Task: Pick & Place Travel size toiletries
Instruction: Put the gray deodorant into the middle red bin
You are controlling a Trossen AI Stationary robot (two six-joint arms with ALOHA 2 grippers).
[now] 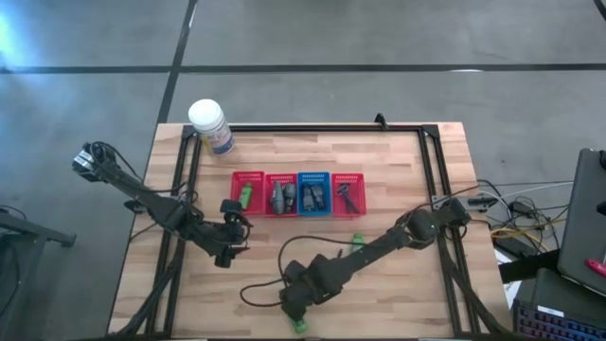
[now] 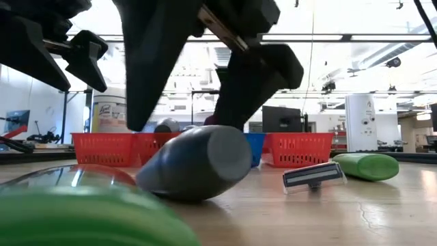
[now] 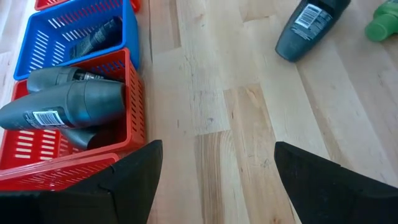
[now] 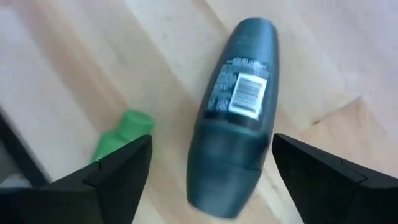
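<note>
Green bottle [image 2: 75, 212] lying nearest; right gripper [image 4: 211, 171] hovering, fingers apart, over grey tube [image 4: 233, 118]; left gripper [image 3: 214, 171] waiting, fingers apart, beside baskets [image 3: 74, 102].

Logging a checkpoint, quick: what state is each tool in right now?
Left tool: open, holding nothing.
Right tool: open, above the dark roll-on bottle.

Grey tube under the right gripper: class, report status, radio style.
Right gripper open, above the grey tube lying on the table. Left gripper open, empty, beside red basket. Green bottle lies close beside the tube.
</note>
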